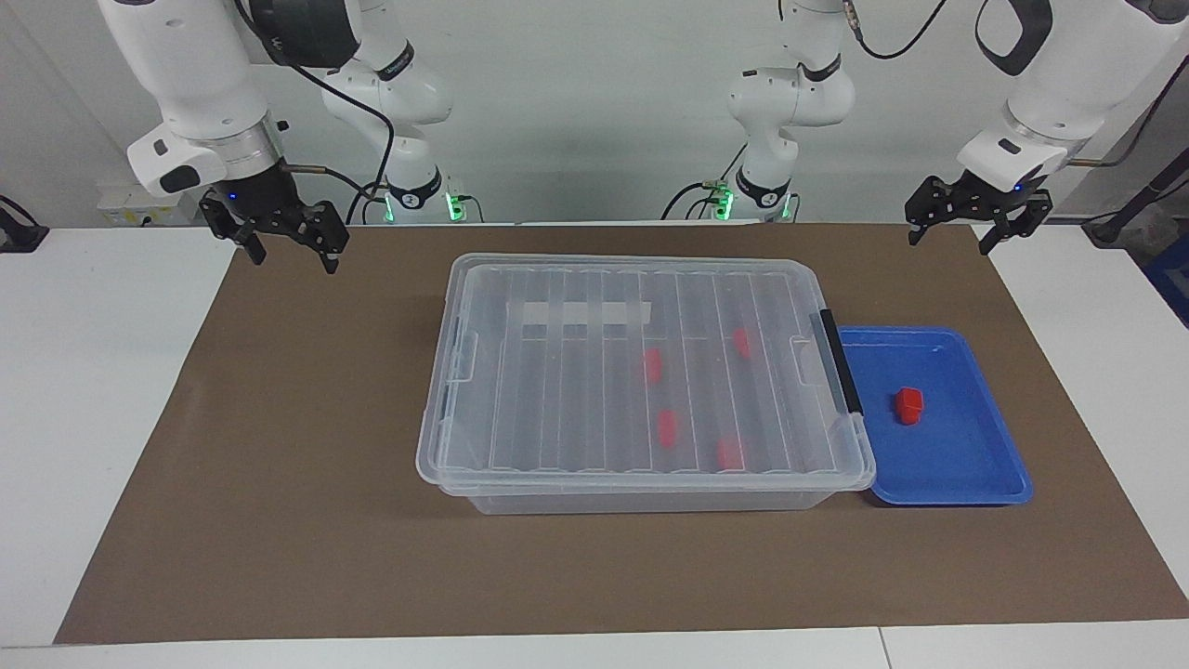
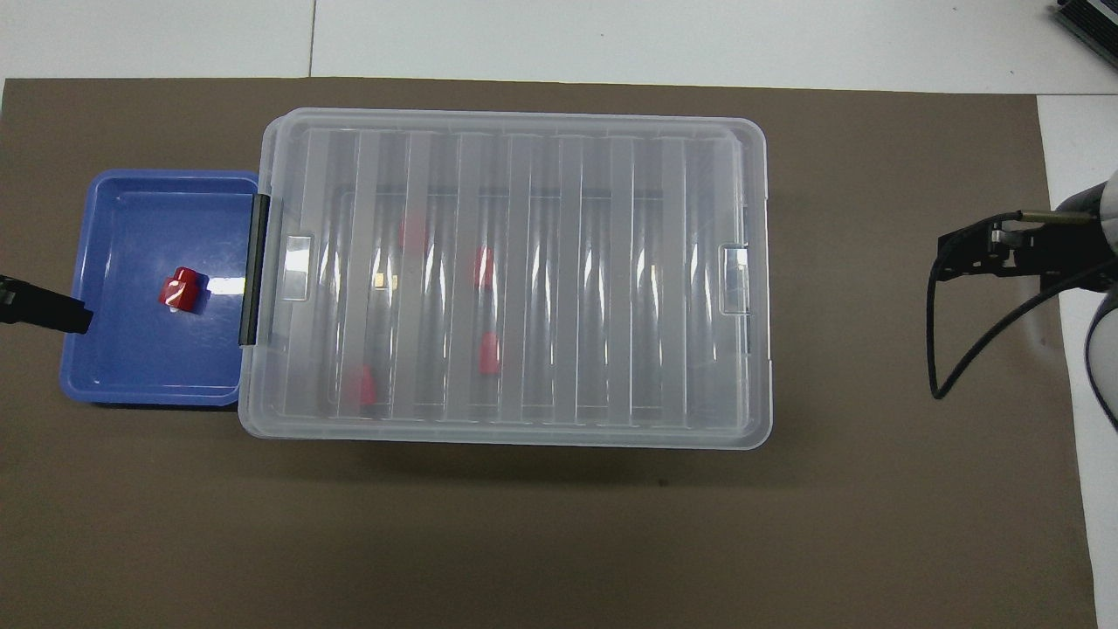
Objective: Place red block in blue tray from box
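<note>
Resting in the blue tray (image 1: 966, 465), the red block (image 1: 908, 405) sits beside the lidded box (image 1: 641, 372), toward the left arm's end. Both the left gripper (image 1: 957, 232) and right gripper (image 1: 290, 253) hang spread and empty above the brown mat's (image 1: 279, 483) corners nearest the robots.
</note>
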